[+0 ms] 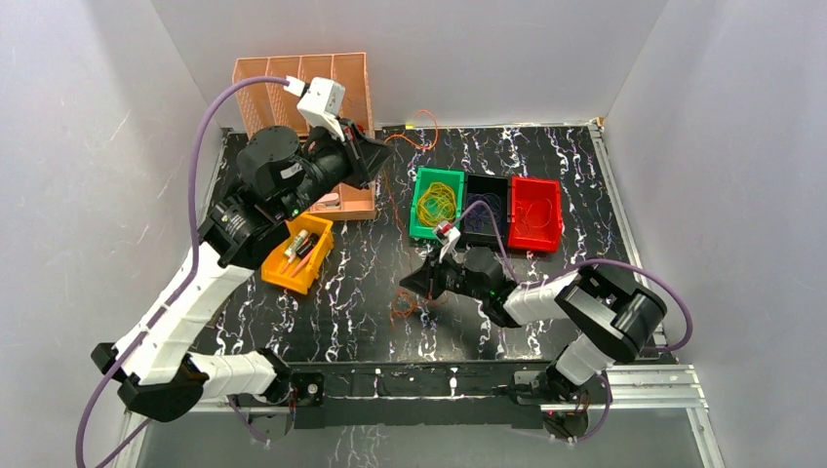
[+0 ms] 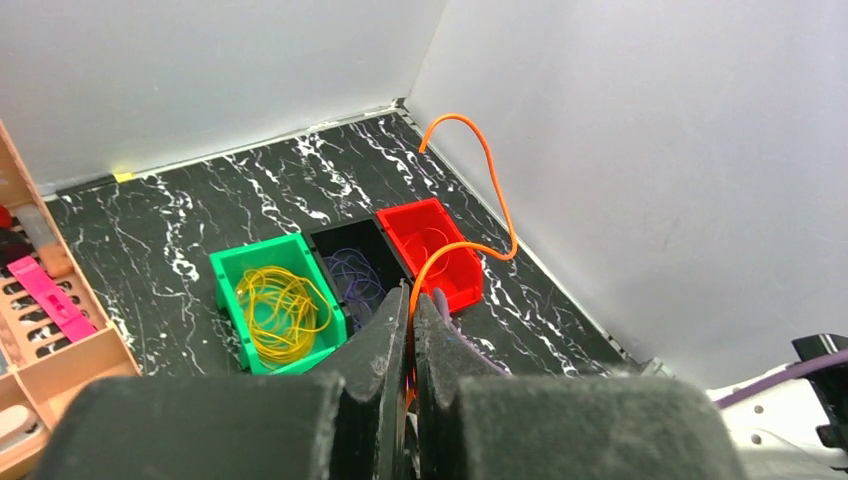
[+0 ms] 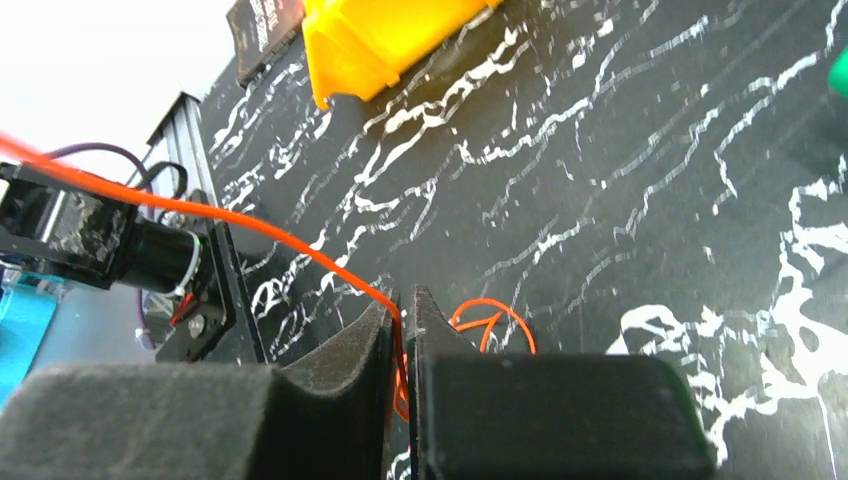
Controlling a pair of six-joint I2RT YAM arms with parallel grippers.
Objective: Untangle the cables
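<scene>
Orange cable arcing high over the bins, and the left gripper has it pinched, fingers pressed together on the strand, raised beside the peach rack at the back. Down low, the right gripper hovers a little above the black marbled tabletop, fingers squeezed onto an orange strand that runs taut up and off to the side. Just beside it, a small orange tangle lies on the tabletop. Behind, yellow loops fill the green bin, blue-purple loops sit in the black bin, and the red bin stands alongside.
</scene>
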